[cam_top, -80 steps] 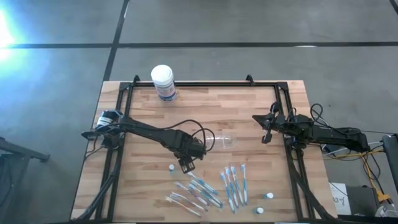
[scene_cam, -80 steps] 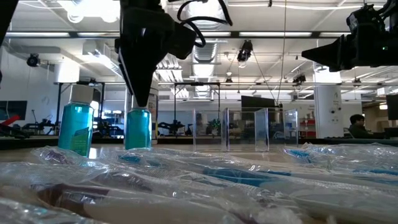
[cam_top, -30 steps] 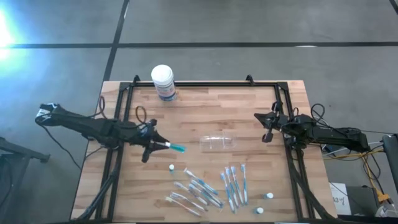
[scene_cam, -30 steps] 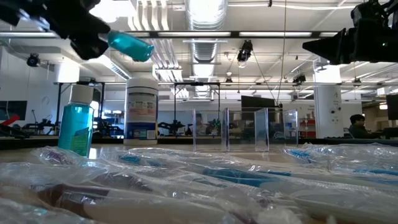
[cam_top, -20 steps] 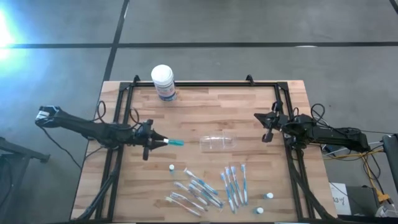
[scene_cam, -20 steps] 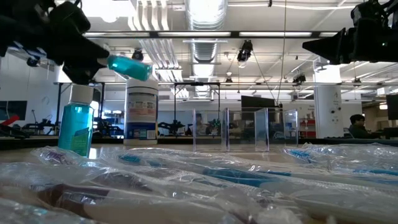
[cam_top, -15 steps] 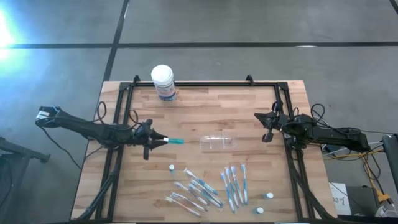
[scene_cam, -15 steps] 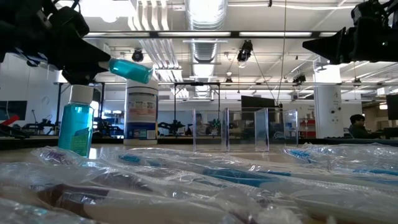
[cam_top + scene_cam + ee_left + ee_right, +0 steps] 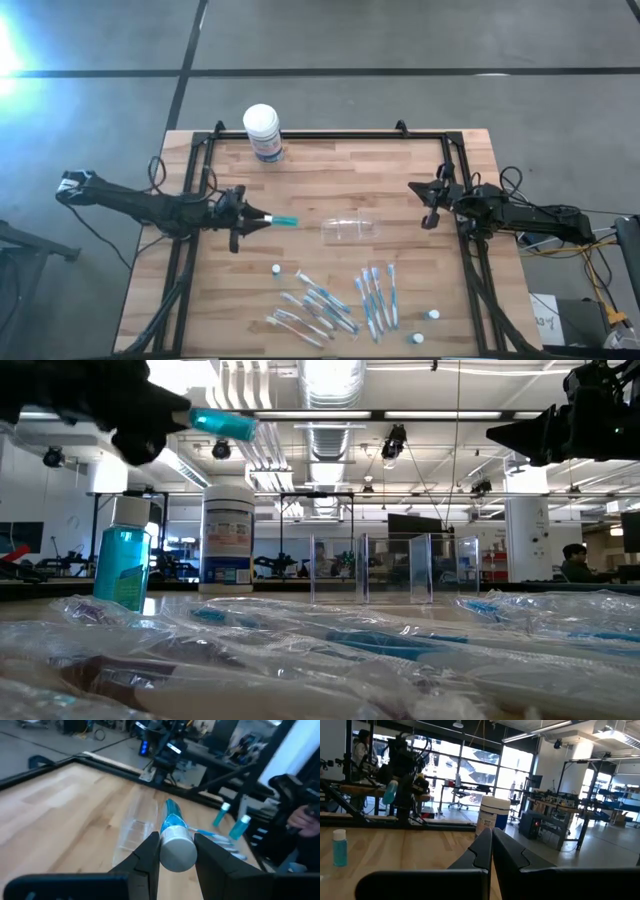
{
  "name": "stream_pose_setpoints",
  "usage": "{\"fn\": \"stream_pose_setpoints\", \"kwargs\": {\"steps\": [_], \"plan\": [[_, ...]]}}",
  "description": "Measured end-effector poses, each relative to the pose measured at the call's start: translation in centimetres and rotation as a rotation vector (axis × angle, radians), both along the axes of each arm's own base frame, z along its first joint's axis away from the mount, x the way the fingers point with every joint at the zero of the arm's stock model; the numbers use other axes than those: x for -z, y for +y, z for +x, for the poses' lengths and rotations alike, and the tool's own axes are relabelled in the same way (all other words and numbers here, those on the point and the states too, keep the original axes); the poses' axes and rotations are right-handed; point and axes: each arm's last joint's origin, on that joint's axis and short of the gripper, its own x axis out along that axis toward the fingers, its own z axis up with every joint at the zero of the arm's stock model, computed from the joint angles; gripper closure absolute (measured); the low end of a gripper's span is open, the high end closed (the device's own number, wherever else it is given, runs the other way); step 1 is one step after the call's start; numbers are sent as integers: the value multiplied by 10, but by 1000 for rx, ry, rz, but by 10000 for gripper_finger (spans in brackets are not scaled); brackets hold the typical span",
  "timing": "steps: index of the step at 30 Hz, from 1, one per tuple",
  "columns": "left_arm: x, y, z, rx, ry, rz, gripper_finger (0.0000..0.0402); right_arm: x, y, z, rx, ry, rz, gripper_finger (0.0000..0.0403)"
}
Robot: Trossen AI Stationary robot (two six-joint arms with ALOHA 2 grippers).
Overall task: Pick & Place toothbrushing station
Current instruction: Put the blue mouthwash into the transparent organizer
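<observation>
The toothbrushing station (image 9: pixel 352 228) is a clear oval holder lying on the wooden table near its middle; it also shows in the left wrist view (image 9: pixel 136 825). To its left, above the table, my left gripper (image 9: pixel 262 219) is shut on a small bottle of teal liquid (image 9: pixel 284 219) that points toward the holder. The bottle is high up in the low view (image 9: pixel 222 422). My right gripper (image 9: pixel 430 205) hovers shut at the table's right side, with nothing between its fingers (image 9: pixel 491 840). My left gripper pinches the bottle's pale cap end (image 9: pixel 177 856) between its two fingers (image 9: pixel 150 849). The fingers come in about level from the table's left and lie along the bottle. The bottle is lifted clear and lies roughly level, its teal body (image 9: pixel 172 820) sticking out past the fingertips toward the table's right.
A white tub with a blue label (image 9: pixel 262 130) stands at the far edge. Several wrapped toothbrushes (image 9: pixel 340 300) lie near the front edge among small teal bottles (image 9: pixel 276 270), (image 9: pixel 432 315). One of these bottles stands upright in the low view (image 9: pixel 125 555). A black frame (image 9: pixel 320 137) borders the table.
My left gripper has kept its hold on the bottle. It dipped a little, then rose in the last half second and shifted toward the far edge. The bottle, which slanted toward the near right, now lies level and points at the table's right edge.
</observation>
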Motion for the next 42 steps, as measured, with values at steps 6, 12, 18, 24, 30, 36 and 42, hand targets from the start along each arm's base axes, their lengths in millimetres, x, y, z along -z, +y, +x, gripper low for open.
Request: {"fn": "stream_pose_setpoints", "kwargs": {"steps": [6, 12, 18, 24, 30, 36, 42], "plan": [[-63, 7, 15, -92, 239, 61, 305, 0, 0, 0, 0, 1, 0, 394], [-119, 7, 48, -81, 444, 203, 305, 0, 0, 0, 0, 2, 0, 394], [-152, 2, 92, 22, 631, 363, 305, 0, 0, 0, 0, 2, 0, 394], [-160, -2, 141, 90, 805, 460, 305, 0, 0, 0, 0, 3, 0, 394], [-154, -6, 186, 200, 916, 542, 305, 1, 0, 0, 0, 6, 0, 394], [-134, -8, 223, 316, 976, 535, 305, 1, 0, 0, 0, 7, -2, 394], [-111, -2, 244, 365, 1044, 580, 305, 1, 0, 0, 0, 8, -2, 394]]}}
